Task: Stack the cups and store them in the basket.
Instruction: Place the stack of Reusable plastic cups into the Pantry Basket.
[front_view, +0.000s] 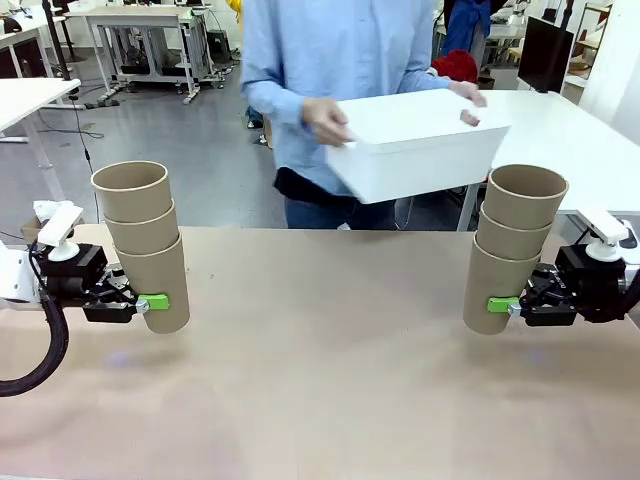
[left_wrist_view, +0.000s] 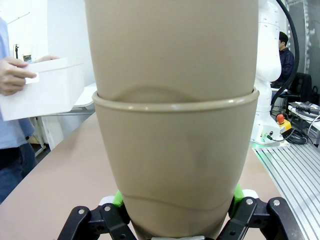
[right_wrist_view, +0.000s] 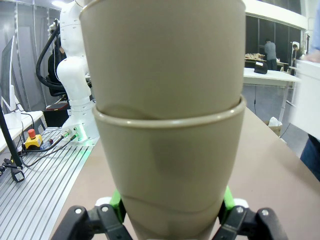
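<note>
Observed at picture left of front view: left stack (front_view: 143, 240) of three nested paper cups, plain matte tan-brown, tall and tapered, with rolled rims. Gripped low on the bottom cup by left gripper (front_view: 152, 301), black with green pads, reaching in sideways, jaws clamped on that cup's wall. Leaning slightly, top toward picture left. Base above the light brown tabletop (front_view: 320, 390); not in contact.

Mirrored at picture right: right stack (front_view: 515, 245), likewise three nested cups of the same kind, bottom cup pinched near its base by right gripper (front_view: 502, 304), jaws tight against the cup. Top leaning slightly toward picture right. Well apart from left stack, with bare tabletop between.

Confirmed in left wrist view: left gripper (left_wrist_view: 175, 222), green pads pressed to both sides of the lowest cup of left stack (left_wrist_view: 172, 150), next cup seated inside it. Same in right wrist view: right gripper (right_wrist_view: 170, 217) closed on the bottom cup of right stack (right_wrist_view: 167, 125).

Large white rectangular plastic basket (front_view: 415, 150) with rounded corners at the far side, off the tabletop and tilted. Held by a person (front_view: 330, 50) in a light blue shirt, one hand (front_view: 325, 122) at its left end, other hand (front_view: 468, 92) at its right end. Well apart from both stacks. Also noted at the left edge of left wrist view: basket (left_wrist_view: 45, 95).
</note>
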